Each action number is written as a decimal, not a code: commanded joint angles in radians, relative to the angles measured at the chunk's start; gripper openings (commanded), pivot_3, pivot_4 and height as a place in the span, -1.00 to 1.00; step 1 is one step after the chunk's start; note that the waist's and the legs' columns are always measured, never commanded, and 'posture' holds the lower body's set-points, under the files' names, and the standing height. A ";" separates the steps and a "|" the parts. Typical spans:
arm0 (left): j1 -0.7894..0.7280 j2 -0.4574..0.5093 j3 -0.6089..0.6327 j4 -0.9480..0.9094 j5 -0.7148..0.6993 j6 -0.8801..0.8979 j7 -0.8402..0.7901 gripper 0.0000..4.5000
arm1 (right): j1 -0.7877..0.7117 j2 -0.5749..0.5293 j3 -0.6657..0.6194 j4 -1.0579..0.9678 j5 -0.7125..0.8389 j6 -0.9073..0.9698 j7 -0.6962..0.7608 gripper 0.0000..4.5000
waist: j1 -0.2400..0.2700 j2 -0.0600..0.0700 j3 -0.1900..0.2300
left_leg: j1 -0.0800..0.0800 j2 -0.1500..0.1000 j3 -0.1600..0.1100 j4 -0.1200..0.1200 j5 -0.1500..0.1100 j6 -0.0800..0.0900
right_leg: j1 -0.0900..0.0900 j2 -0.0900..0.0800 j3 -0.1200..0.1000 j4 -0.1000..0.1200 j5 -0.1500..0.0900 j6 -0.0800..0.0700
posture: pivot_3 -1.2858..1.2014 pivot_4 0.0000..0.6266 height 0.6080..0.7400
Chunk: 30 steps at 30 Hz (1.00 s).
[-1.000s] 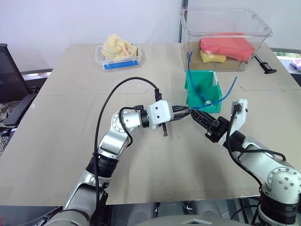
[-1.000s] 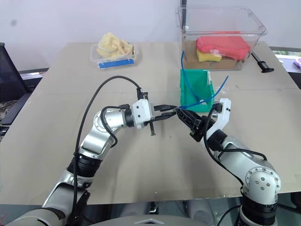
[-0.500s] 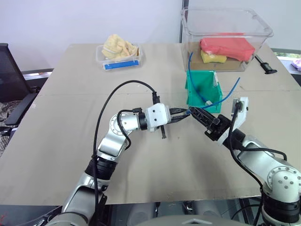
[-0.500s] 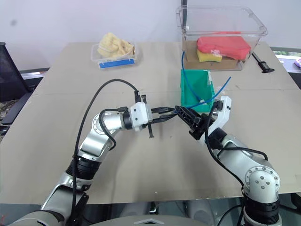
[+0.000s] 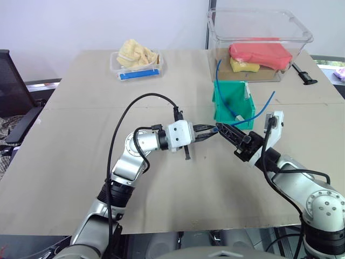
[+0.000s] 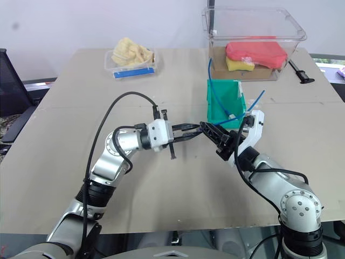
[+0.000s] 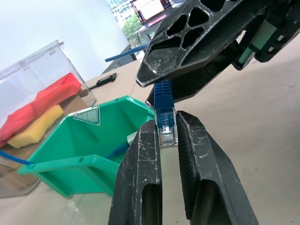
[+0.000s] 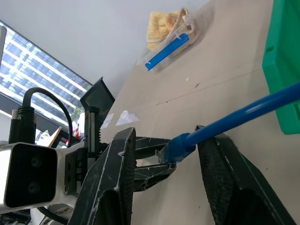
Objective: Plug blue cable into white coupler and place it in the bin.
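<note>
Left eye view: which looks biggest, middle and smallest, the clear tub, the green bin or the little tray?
1. Clear tub
2. Green bin
3. Little tray, though it sits farther back, so bin versus tray is unsure.

Bare worktop [image 5: 70, 140] lay open across the left half and the lower centre of the frame. The two grippers met tip to tip at centre, closing the passage there. Just behind them the bin [image 5: 230, 105] and the looping blue cable [image 5: 259, 110] blocked the centre right; the clear tub [image 5: 259, 40] filled the upper right, the small tray [image 5: 136, 66] the upper left of centre.
</note>
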State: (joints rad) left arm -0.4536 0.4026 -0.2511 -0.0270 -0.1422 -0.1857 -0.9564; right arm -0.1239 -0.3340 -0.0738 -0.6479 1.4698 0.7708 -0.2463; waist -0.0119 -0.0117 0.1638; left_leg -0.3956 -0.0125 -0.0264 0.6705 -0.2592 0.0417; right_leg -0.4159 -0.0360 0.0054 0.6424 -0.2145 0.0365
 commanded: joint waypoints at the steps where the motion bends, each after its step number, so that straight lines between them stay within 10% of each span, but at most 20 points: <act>1: 0.000 0.002 0.015 -0.020 -0.015 -0.015 0.002 -1.00 | -0.002 -0.007 0.003 -0.015 0.016 -0.026 0.002 -0.79 | 0.000 0.000 0.000 | 0.000 0.000 0.000 0.000 0.000 0.000 | 0.000 0.000 0.000 0.000 0.000 0.000 | 0.03 -0.52 1.00; 13: -0.003 0.004 0.033 -0.063 -0.087 0.083 -0.016 -1.00 | -0.006 -0.036 0.021 -0.012 0.030 -0.036 0.019 -0.99 | 0.000 0.000 0.000 | 0.000 0.000 0.000 0.000 0.000 0.000 | 0.000 0.000 0.000 0.000 0.000 0.000 | 0.03 -0.52 1.00; 14: 0.001 0.006 0.042 -0.077 -0.112 0.113 -0.019 -0.58 | -0.008 -0.037 0.020 -0.010 0.032 -0.039 0.019 -1.00 | 0.000 0.000 0.000 | 0.000 0.000 0.000 0.000 0.000 0.000 | 0.000 0.000 0.000 0.000 0.000 0.000 | 0.03 -0.52 1.00; 20: 0.037 0.123 0.182 -0.122 -0.281 0.400 -0.024 0.55 | -0.010 -0.064 -0.003 0.011 0.033 -0.048 0.040 -1.00 | -0.006 0.000 0.000 | 0.000 0.001 0.000 0.000 0.000 0.000 | 0.000 0.001 0.000 0.000 0.000 0.000 | 0.03 -0.52 1.00; 30: 0.113 0.407 0.341 0.115 -0.287 0.472 -0.199 0.55 | 0.012 -0.098 -0.041 0.038 0.023 -0.065 0.091 -1.00 | 0.000 0.000 0.001 | 0.000 0.003 0.001 -0.001 0.000 0.000 | -0.001 0.002 -0.001 -0.001 0.000 0.000 | 0.03 -0.52 1.00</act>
State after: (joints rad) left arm -0.3331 0.7894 0.0757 0.0551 -0.4437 0.3205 -1.1044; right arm -0.1111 -0.4287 -0.0914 -0.5924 1.4894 0.7280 -0.1752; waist -0.0122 -0.0114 0.1646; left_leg -0.3957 -0.0101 -0.0251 0.6696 -0.2593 0.0417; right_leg -0.4172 -0.0343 0.0033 0.6417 -0.2150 0.0359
